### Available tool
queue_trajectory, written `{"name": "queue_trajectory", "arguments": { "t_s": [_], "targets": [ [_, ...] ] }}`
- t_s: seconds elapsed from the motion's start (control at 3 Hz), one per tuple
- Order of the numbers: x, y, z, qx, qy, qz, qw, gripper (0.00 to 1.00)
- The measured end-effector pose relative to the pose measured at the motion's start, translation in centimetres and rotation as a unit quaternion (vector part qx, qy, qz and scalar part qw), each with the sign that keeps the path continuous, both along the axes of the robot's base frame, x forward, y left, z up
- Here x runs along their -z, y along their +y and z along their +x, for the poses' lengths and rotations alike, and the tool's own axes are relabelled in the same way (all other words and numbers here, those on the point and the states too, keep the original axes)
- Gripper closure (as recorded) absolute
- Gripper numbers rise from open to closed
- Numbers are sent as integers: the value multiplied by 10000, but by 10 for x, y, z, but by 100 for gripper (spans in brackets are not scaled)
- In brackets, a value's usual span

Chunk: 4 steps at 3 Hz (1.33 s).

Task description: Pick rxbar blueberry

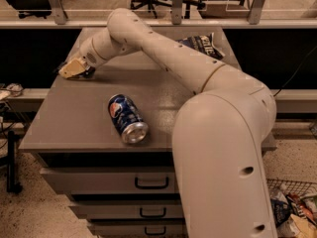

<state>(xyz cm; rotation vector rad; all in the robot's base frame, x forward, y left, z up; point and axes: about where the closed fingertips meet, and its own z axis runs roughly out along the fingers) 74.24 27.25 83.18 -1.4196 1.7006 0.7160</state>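
Note:
My gripper (73, 68) is low over the far left corner of the grey cabinet top (74, 123), at the end of my arm (163, 53), which reaches across from the right. A small dark patch (89, 74) shows right under the gripper. I cannot tell whether it is the rxbar blueberry, and no bar shows in the open anywhere else. A blue Pepsi can (127, 118) lies on its side in the middle of the top, its silver end toward the front.
A puffy blue chip bag (204, 43) lies at the far right of the top, behind my arm. Drawers (148, 182) are below the front edge. A wire basket of packets (294, 207) stands on the floor at the right. Office chairs stand beyond the railing.

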Motion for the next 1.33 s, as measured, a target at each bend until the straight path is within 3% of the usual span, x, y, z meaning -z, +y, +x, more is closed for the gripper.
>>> {"name": "queue_trajectory", "arguments": {
  "t_s": [0.33, 1.33],
  "targets": [
    [-1, 0, 0, 0, 0, 0, 10000, 100],
    [-2, 0, 0, 1, -2, 0, 10000, 100]
  ]
}}
